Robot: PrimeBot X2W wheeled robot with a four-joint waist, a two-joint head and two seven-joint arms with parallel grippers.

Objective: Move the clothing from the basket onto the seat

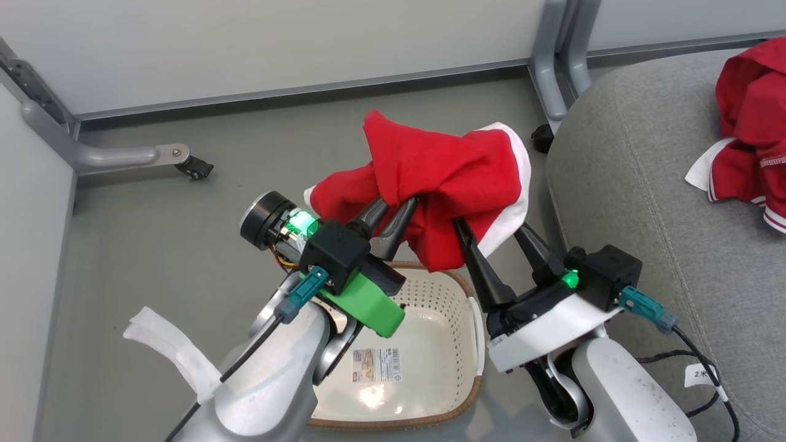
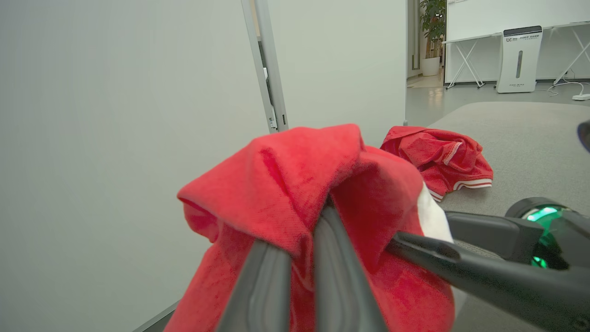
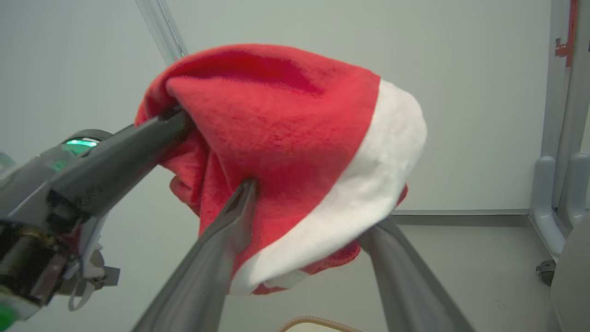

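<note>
One red garment [image 1: 442,178] hangs above the basket [image 1: 454,331], at the frame centre: left end effector [image 1: 400,202] clenched on a fold, right end effector [image 1: 489,226] spread, cloth only draped. It may slide off before reaching the seat [image 1: 626,202], at right. Basket sticker [image 1: 376,364] print is too small to read.

One garment [image 1: 442,178] above the basket [image 1: 457,307]; second garment [image 1: 752,135] on the seat [image 1: 645,202], rightward.
</note>
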